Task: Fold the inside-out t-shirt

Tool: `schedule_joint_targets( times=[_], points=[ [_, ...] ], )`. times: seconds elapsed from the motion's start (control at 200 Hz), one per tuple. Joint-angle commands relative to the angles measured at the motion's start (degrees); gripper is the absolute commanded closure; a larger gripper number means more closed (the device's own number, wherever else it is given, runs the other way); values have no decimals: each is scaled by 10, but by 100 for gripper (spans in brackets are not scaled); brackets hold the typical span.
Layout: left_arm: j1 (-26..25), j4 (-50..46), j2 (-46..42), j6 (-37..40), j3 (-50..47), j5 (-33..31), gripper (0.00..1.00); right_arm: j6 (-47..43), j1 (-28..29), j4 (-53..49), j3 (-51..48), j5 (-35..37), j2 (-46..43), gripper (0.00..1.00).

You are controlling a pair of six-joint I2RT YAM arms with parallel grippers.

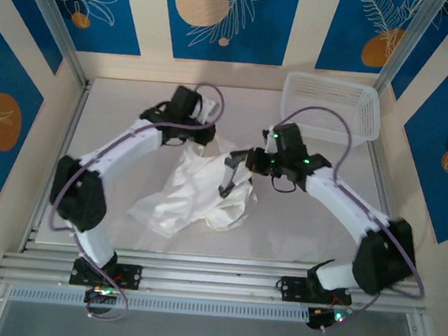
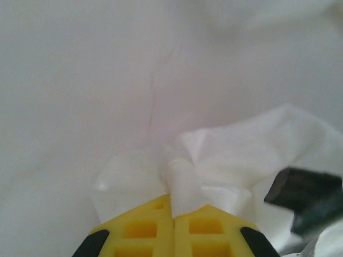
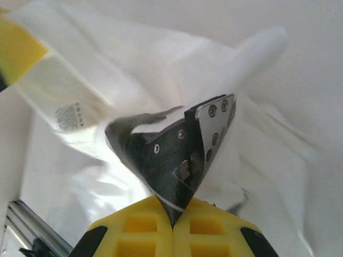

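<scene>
Right now I see the inside-out t-shirt (image 1: 190,192) held up crumpled over the middle of the counter (image 1: 118,118), between the two arms, with the white mesh basket (image 1: 333,107) well apart at the far right corner. From above, the left gripper (image 1: 203,134) sits at the shirt's far edge. On my left wrist feed, this gripper (image 2: 173,206) has its yellow halves pressed together, with a fold of the white cloth (image 2: 241,144) pinched at the seam. The right gripper (image 1: 226,186) holds the shirt's right side. Its wrist feed shows the yellow fingers (image 3: 161,155) closed tight against each other, with a dark part of the shirt caught there. A small printed tag (image 3: 69,115) shows on the shirt.
</scene>
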Motion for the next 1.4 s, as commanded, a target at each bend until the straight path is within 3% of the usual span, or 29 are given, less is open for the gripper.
schedule_joint_targets(
  times=[0.0,0.125,0.265,0.33,0.42,0.525,0.62,0.7,0.83,0.995,1.21,1.33,1.37,1.395],
  points=[
    [6,44,-85,-24,39,35,100,-76,4,85,-40,8,-102,100],
    [6,72,-156,-39,-21,-12,100,-128,20,117,-105,-40,-167,100],
    [11,74,-238,-54,-143,-167,100,-173,90,135,-187,-165,-175,100],
    [22,75,-271,-66,-205,-215,100,-185,138,132,-216,-192,-151,90],
    [35,75,-307,-84,-284,-241,98,-167,167,117,-221,-208,-121,60],
    [48,69,-331,-120,-356,-236,71,-157,161,104,-204,-147,-133,47],
    [51,65,-340,-136,-377,-215,62,-144,143,124,-203,-8,-145,34],
    [51,109,-345,-157,-394,-145,57,-105,106,115,-175,68,-107,35],
    [30,138,-291,-188,-384,-28,53,-111,90,58,-77,30,19,39],
    [-8,71,-189,-168,-344,-70,50,-128,122,11,31,22,174,35],
    [-8,100,-201,-173,-382,-114,49,-184,134,-18,152,80,335,27],
    [-3,105,-163,-169,-373,-75,48,-182,127,-35,209,44,393,42],
    [-3,107,-144,-171,-366,-60,48,-181,127,-38,219,30,400,53],
    [-3,113,-135,-174,-366,-53,48,-179,126,-42,225,20,401,65]
  ],
)
